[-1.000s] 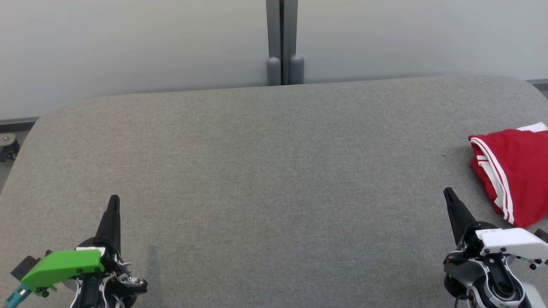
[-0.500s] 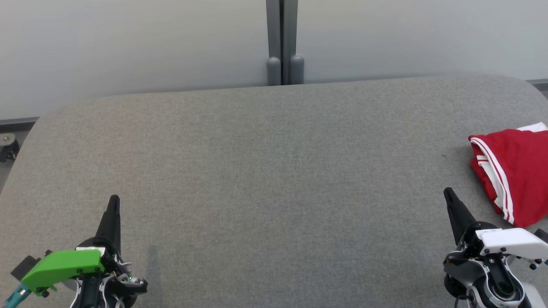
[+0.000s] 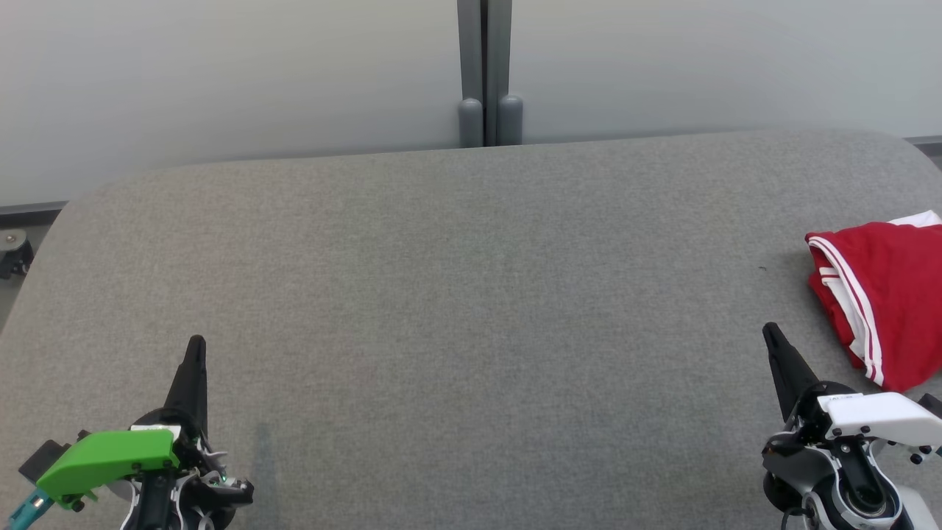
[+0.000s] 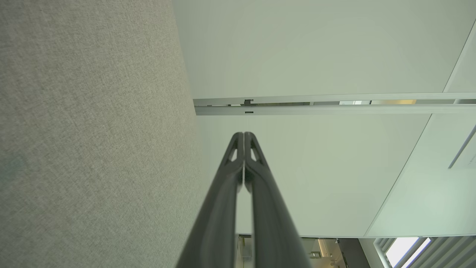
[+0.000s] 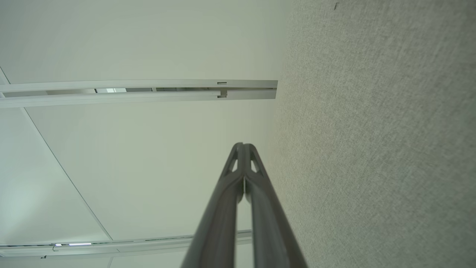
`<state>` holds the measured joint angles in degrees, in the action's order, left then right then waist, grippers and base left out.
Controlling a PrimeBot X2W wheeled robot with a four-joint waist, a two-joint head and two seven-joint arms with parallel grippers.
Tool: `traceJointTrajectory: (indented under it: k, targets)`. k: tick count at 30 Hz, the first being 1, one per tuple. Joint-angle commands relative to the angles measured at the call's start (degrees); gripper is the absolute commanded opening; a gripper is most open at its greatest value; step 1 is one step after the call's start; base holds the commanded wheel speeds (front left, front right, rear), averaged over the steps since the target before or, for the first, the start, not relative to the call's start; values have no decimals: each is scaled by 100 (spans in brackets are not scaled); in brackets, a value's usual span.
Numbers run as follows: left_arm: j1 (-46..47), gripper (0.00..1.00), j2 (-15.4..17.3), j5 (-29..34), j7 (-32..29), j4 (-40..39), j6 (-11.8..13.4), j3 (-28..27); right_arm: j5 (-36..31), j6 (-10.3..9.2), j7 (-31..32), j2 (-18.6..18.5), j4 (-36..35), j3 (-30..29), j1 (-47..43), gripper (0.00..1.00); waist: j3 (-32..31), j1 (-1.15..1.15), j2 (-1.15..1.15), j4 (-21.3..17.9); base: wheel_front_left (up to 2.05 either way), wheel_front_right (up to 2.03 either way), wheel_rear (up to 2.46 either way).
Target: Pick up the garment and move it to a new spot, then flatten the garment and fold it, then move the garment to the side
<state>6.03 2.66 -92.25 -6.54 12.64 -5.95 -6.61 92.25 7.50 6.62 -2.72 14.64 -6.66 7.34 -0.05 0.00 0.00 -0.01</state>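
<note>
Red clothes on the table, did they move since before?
No. The red garment sits just as far from the tiny dark speck on the grey table as before.

Matt grey woven cloth table (image 3: 471, 294); soft red cloth garment (image 3: 894, 294).

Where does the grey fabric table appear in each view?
Head view: the grey fabric table spans the lower two thirds.
Left wrist view: along the left side, beside the shut left tool.
Right wrist view: along the right side.
Shared landmark: the metal post between the wall panels.
</note>
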Motion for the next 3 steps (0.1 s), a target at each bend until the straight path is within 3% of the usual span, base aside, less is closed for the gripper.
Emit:
traceJointTrajectory:
  k: [1,3]
  targets:
    - [73,0,40,-18,-23,-20,14,-12,11,-2,22,-30,-20,-11,-75,0,0,0,0,0,0,0,0]
    - [73,0,40,-18,-23,-20,14,-12,11,-2,22,-30,-20,-11,-75,0,0,0,0,0,0,0,0]
